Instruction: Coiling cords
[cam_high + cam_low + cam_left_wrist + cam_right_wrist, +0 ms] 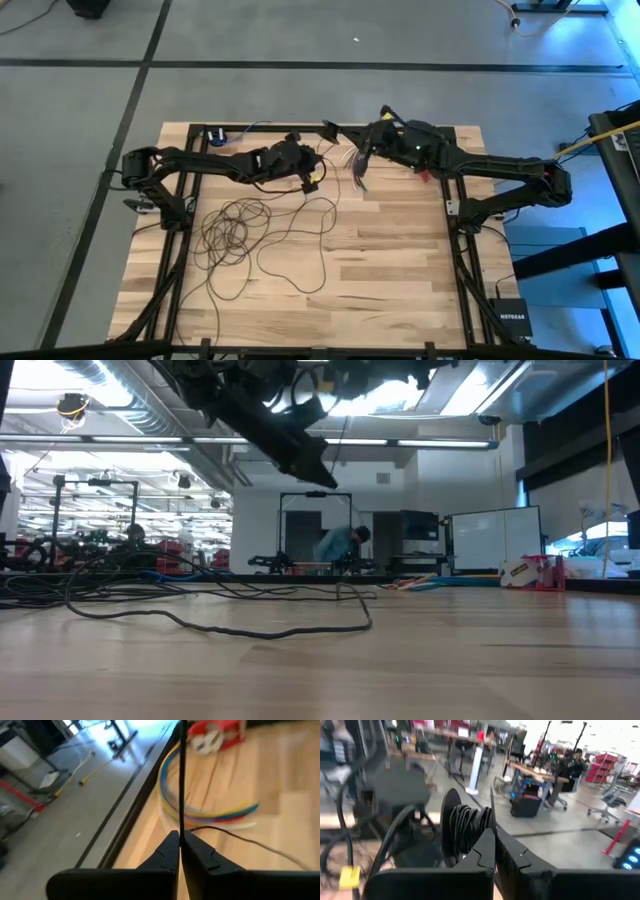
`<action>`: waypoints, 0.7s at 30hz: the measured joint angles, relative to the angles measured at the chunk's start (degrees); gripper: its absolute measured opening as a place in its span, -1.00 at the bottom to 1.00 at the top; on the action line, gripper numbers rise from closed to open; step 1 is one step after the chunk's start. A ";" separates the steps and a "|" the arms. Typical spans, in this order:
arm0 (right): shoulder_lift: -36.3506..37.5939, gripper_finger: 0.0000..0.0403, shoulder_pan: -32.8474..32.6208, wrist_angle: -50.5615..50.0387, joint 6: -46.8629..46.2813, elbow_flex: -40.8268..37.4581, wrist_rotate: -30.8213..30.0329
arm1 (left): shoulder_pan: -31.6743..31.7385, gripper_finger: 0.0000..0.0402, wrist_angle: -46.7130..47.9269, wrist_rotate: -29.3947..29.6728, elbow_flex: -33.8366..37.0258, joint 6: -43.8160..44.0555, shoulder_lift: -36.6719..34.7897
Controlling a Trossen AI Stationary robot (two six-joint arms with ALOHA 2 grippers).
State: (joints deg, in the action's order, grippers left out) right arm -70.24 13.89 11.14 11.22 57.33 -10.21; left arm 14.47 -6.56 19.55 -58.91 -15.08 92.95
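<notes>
The cords [262,232] lie as one long, thin dark wire, most of it sprawled in loose, overlapping loops on the table [390,290] toward its left edge, with a run leading up to the two arms near the far edge. It looks light and limp, with little stiffness of its own: in the low view a stretch of it arches off the wood and sags back down, so it will likely keep some springy curl and snag on itself where the loops cross. The left claw [179,851] has its fingers pressed together on a single strand, which runs straight up from the tips in the left wrist view. The right claw [494,840] is likewise closed, but on the rim of a black spool, with several turns of the wire already wound on it. A short bundle of multicoloured wires [357,163] lies between the two claws near the far edge and could be caught up by mistake. The wire is probably best pinched on a free single strand, clear of the crossings, and fed slowly to avoid dragging the whole tangle.
</notes>
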 joint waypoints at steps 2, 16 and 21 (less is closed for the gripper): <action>0.00 -0.97 0.00 -2.97 0.87 0.04 -1.16 | 0.25 -0.97 1.72 2.05 0.10 -0.54 -0.45; 0.05 -0.97 0.00 -16.78 4.25 0.12 -2.26 | 1.50 -0.97 3.36 4.36 0.10 -4.27 -7.71; 0.02 -0.97 0.00 -18.36 4.21 0.12 -2.26 | 2.53 -0.97 4.45 4.22 0.10 -3.79 -9.77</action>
State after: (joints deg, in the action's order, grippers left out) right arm -70.22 13.89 -7.22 15.43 57.45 -12.47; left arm 16.99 -2.11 23.77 -58.81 -18.87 83.18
